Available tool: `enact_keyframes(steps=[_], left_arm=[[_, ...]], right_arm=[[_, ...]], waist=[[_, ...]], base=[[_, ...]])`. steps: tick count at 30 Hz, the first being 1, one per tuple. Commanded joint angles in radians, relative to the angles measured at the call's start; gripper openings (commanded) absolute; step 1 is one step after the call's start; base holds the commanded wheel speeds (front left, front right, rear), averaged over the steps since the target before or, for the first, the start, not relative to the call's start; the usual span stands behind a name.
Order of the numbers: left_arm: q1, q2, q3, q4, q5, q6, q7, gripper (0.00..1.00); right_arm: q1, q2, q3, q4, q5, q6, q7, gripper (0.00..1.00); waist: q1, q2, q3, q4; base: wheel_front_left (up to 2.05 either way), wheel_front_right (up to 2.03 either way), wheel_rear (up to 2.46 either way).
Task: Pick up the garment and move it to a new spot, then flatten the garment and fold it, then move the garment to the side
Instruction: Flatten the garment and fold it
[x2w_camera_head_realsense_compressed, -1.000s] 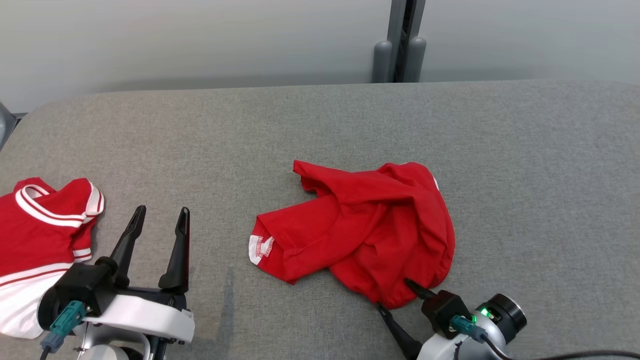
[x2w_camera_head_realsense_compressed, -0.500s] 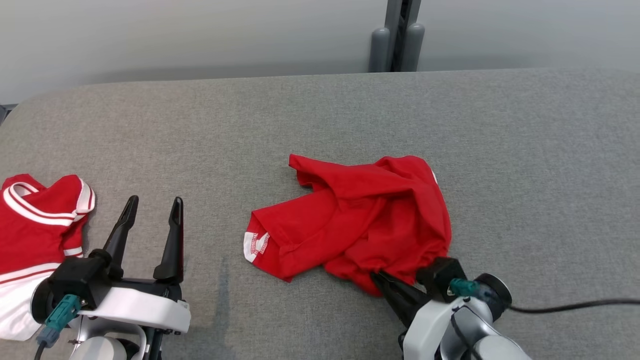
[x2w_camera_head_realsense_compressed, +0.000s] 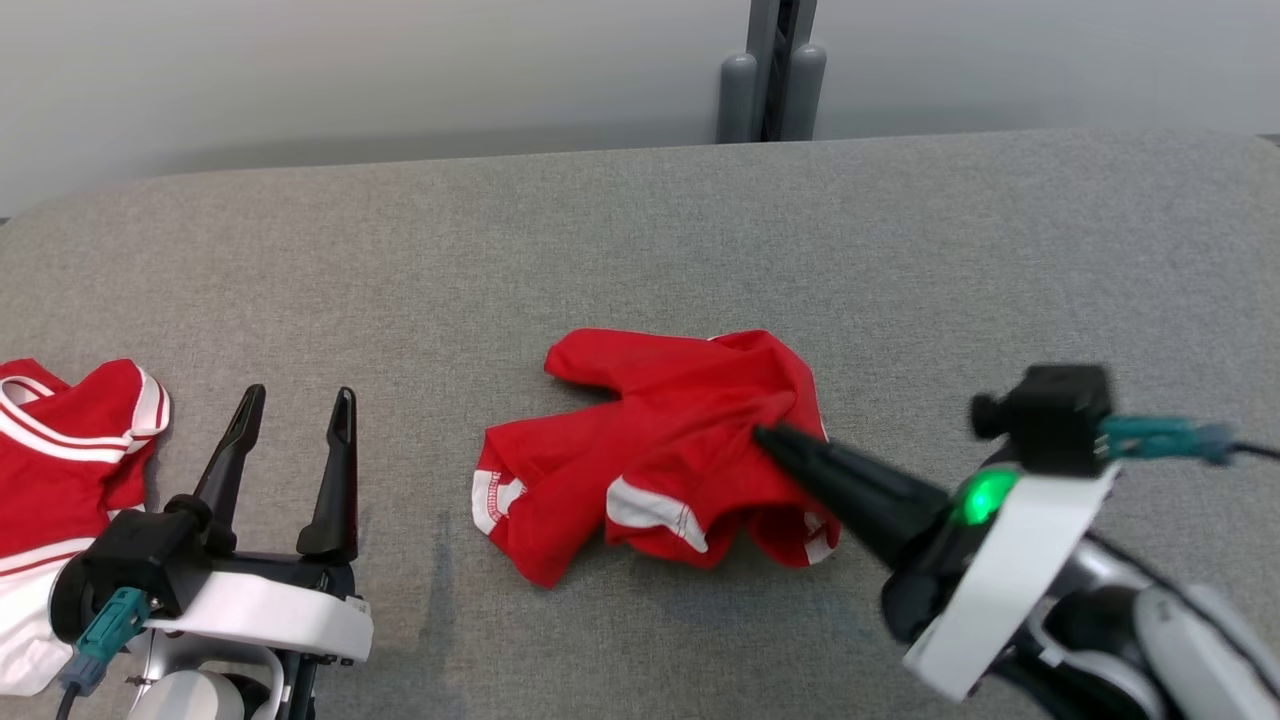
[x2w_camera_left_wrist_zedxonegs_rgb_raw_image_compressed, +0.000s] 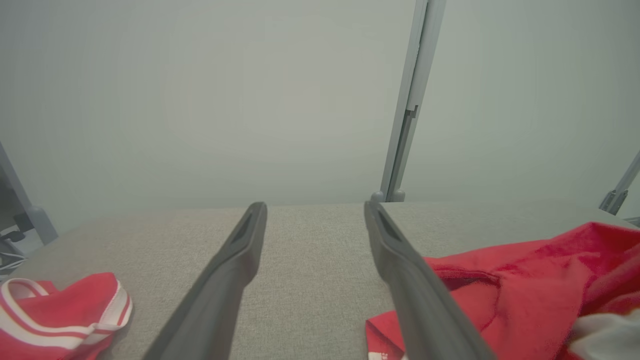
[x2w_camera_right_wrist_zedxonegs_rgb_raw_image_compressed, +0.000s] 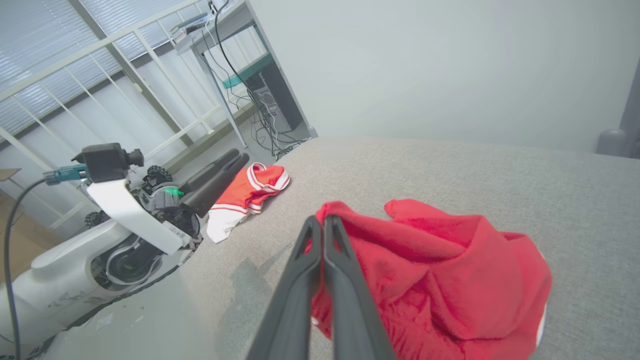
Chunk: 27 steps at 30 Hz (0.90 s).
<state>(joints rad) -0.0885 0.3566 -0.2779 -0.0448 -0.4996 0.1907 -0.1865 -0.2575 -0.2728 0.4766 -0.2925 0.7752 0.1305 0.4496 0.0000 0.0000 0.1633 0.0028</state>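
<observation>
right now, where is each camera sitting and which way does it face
Head view: on the head, looking down and forward at the grey table; open left gripper lower left, right gripper shut on the garment.
Left wrist view: on the left wrist, looking along its spread fingers across the table to the wall.
Right wrist view: on the right wrist, looking along its closed fingers at the garment.
Shared: both wrist views show the second shirt.

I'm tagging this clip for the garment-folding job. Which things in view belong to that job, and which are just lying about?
Part of the job:
crumpled red garment, middle of the grey table
right claw, shut on its cloth

Just lying about:
striped red-and-white garment, at the table's left edge
left claw, open, holding nothing
grey posts behind the table
</observation>
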Motion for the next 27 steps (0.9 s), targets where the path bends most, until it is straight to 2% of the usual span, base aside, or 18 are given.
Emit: enact_keyframes(steps=[1, 4, 6, 13, 20, 24, 25, 26, 27], left_arm=[[-0.011, 0.002, 0.0, -0.003, -0.002, 0.006, -0.003, 1.0], [-0.024, 0.001, -0.003, -0.007, 0.0, 0.004, -0.002, 1.0], [-0.032, -0.003, -0.008, -0.006, 0.002, 0.003, -0.002, 1.0], [-0.069, -0.021, -0.028, 0.009, 0.002, -0.009, -0.01, 1.0], [-0.11, -0.039, -0.05, 0.036, 0.006, -0.026, -0.021, 1.0], [-0.127, -0.042, -0.056, 0.053, 0.008, -0.035, -0.028, 1.0], [-0.131, -0.043, -0.058, 0.055, 0.008, -0.037, -0.03, 1.0], [-0.131, -0.043, -0.058, 0.055, 0.008, -0.037, -0.03, 1.0], [-0.133, -0.044, -0.059, 0.059, 0.008, -0.039, -0.032, 1.0]], right_arm=[[-0.014, 0.004, -0.049, -0.032, 0.032, 0.0, 0.009, 0.0], [-0.033, 0.033, -0.142, -0.048, 0.103, 0.0, 0.013, 0.0], [-0.049, 0.041, -0.209, -0.013, 0.143, 0.0, 0.014, 0.0], [-0.121, 0.032, -0.362, 0.265, 0.18, 0.001, -0.027, 0.0], [-0.208, 0.026, -0.368, 0.566, 0.175, 0.001, -0.17, 0.0], [-0.237, 0.027, -0.326, 0.666, 0.196, 0.001, -0.251, 0.02], [-0.239, 0.026, -0.316, 0.684, 0.201, 0.001, -0.267, 0.36], [-0.239, 0.026, -0.316, 0.684, 0.201, 0.001, -0.267, 0.36], [-0.241, 0.023, -0.303, 0.697, 0.207, 0.001, -0.283, 1.0]], waist=[[0.0, 0.0, 0.005, 0.001], [0.0, 0.0, 0.017, 0.006], [0.0, 0.0, 0.027, 0.011], [0.0, 0.0, 0.073, 0.036], [0.0, 0.0, 0.114, 0.055], [0.0, 0.0, 0.125, 0.063], [0.0, 0.0, 0.125, 0.063], [0.0, 0.0, 0.125, 0.063], [0.0, 0.0, 0.125, 0.064]], base=[[0.0, 0.0, 0.0], [0.0, 0.0, 0.0], [0.0, 0.0, 0.0], [0.0, 0.0, 0.0], [0.0, 0.0, 0.0], [0.0, 0.0, 0.0], [0.0, 0.0, 0.0], [0.0, 0.0, 0.0], [0.0, 0.0, 0.0]])
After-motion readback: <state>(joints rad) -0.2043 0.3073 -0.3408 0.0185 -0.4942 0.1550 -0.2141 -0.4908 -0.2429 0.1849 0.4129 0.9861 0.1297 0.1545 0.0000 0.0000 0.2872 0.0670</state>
